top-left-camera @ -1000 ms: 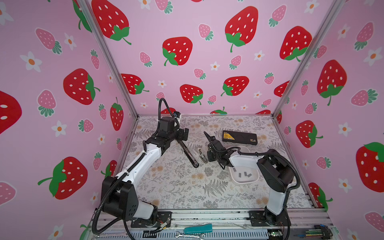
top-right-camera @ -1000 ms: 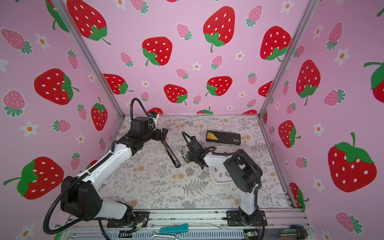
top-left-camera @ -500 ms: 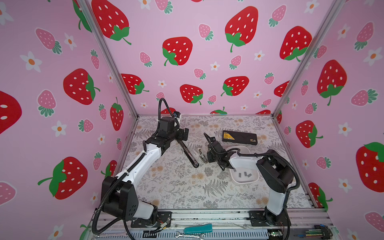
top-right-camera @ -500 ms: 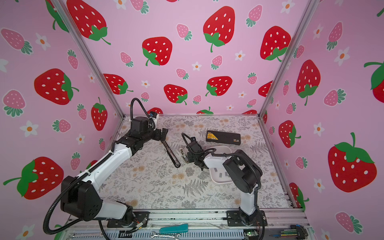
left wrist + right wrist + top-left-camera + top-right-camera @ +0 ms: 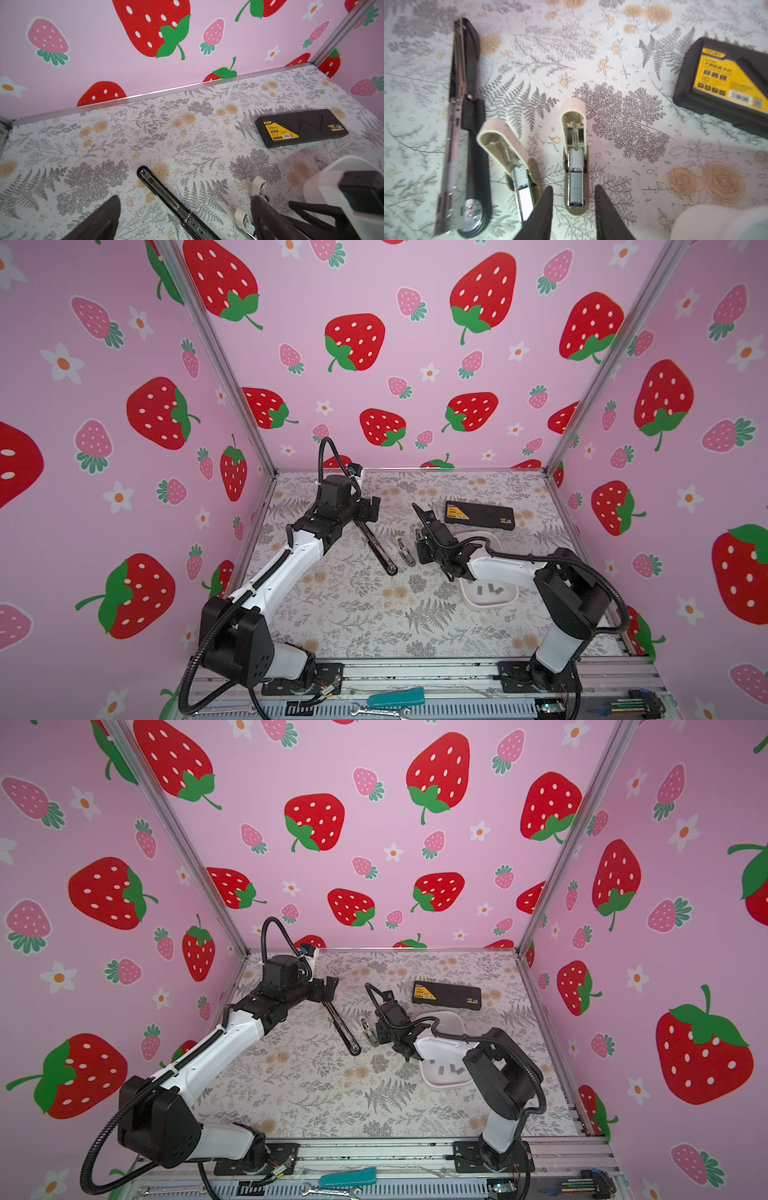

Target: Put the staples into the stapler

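Observation:
In the right wrist view a small cream stapler (image 5: pixel 574 145) lies opened flat on the floral mat. A grey strip of staples (image 5: pixel 576 187) sits in its metal channel. My right gripper (image 5: pixel 573 197) is open, with one dark finger on each side of the stapler's front end and a gap to it on both sides. More staples (image 5: pixel 490 589) lie in the white tray (image 5: pixel 509 601), which shows in both top views. My left gripper (image 5: pixel 186 216) hangs wide open and empty above the far end of a long black stapler (image 5: pixel 166 197).
A second small cream stapler (image 5: pixel 508 153) lies open between the long black stapler (image 5: pixel 465 124) and the loaded one. A black box with a yellow label (image 5: pixel 480 514) rests at the back right. Pink walls close in three sides.
My right gripper's jaws have opened around the small stapler, leaving the strip of staples in its channel. The left arm has moved slightly.

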Controlling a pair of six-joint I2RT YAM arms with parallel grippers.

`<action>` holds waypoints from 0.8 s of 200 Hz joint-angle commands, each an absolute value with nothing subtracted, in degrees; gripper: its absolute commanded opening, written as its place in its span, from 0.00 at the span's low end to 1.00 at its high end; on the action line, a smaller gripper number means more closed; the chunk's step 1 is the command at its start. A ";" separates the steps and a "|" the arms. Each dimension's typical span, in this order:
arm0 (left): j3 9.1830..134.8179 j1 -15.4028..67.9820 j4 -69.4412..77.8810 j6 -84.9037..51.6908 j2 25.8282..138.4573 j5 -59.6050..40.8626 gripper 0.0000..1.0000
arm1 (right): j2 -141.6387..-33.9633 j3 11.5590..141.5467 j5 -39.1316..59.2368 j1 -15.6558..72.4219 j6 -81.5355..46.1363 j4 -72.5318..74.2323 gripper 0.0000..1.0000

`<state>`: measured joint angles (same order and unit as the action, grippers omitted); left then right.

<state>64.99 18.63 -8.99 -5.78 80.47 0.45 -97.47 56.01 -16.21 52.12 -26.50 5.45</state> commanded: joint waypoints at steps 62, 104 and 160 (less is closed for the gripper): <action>49.13 14.53 -0.24 -33.37 73.51 5.68 0.99 | -96.41 54.19 -12.86 61.66 -18.34 14.94 0.56; 41.86 5.39 5.49 -33.24 72.80 -10.23 0.99 | -104.19 58.55 -11.33 63.55 -18.10 14.84 0.57; 39.56 3.82 9.64 -35.56 75.27 -14.71 0.99 | -110.40 62.36 -12.82 62.93 -18.61 13.63 0.46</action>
